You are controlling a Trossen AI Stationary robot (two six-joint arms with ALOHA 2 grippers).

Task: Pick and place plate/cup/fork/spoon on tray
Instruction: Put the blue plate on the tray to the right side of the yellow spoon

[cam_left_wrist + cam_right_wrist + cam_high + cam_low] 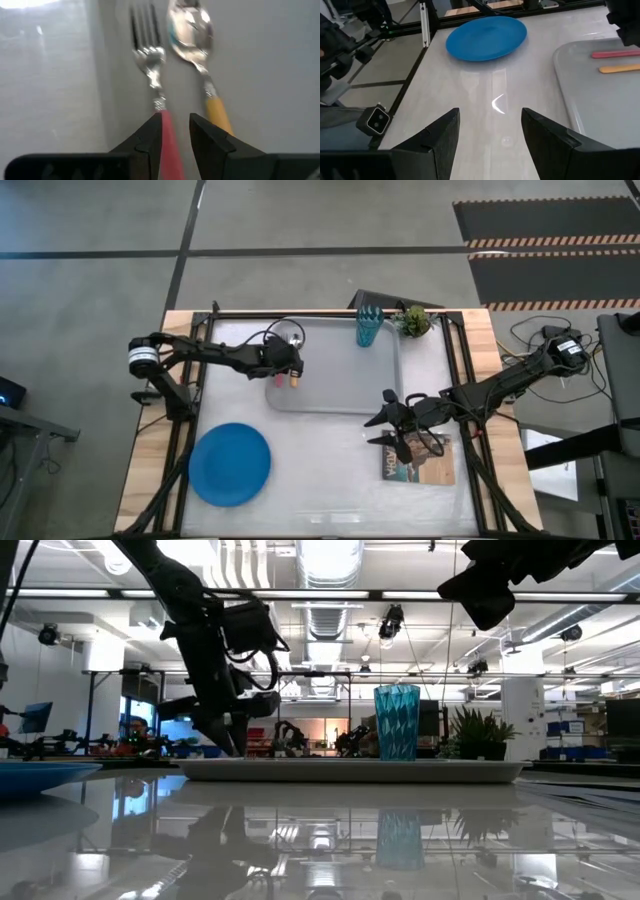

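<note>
The pink-handled fork point(150, 55) and the orange-handled spoon point(192, 35) lie side by side on the left part of the grey tray point(340, 385). My left gripper point(176, 120) is low over them, slightly open, its fingers on either side of the fork's handle. The teal cup point(368, 328) stands upright at the tray's far edge. The blue plate point(230, 463) lies on the table near the front left. My right gripper point(385, 425) is open and empty above the table, just near of the tray's right part. My left gripper's fingers stand on either side of the fork's pink handle point(170, 142), near the fork's silver neck, and lie along it. A strip of tray shows between the handle and one finger point(210, 145). I cannot tell whether the other finger touches it. The fork lies flat on the tray.
A small green potted plant point(412, 320) stands beside the cup at the tray's far right corner. A brown picture-covered book point(418, 460) lies under my right arm at the front right. Bare table shows between the plate and the book.
</note>
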